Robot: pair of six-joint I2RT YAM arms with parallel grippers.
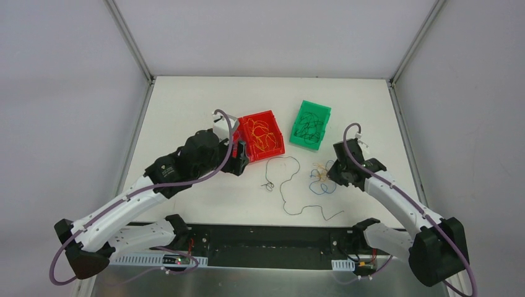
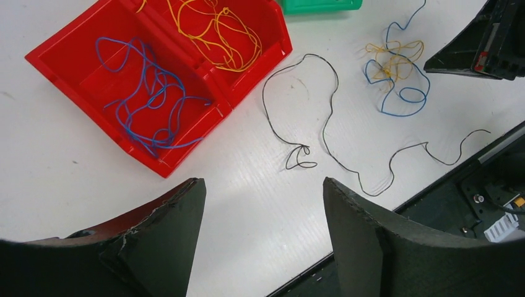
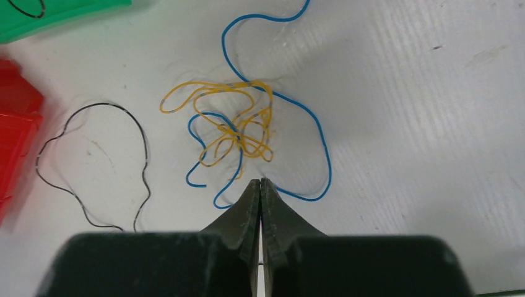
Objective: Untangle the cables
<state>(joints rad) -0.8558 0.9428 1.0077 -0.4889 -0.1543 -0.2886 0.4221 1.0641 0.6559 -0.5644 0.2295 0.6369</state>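
Observation:
A small tangle lies on the white table: a yellow cable (image 3: 238, 133) knotted over a blue cable (image 3: 322, 142). My right gripper (image 3: 260, 182) is shut at the tangle's near edge, and the blue cable passes beneath its closed tips. A long black cable (image 2: 331, 111) snakes loose across the table, left of the tangle (image 1: 322, 176). My left gripper (image 2: 262, 182) hangs open over bare table beside the red bin (image 2: 56, 62), with nothing between its fingers.
The red bin (image 1: 263, 133) holds blue wires (image 2: 145, 99) in one compartment and yellow wires (image 2: 216, 31) in the other. A green bin (image 1: 311, 124) with dark wires stands behind the tangle. The table's black front edge (image 1: 272, 238) runs close in front of the black cable's end.

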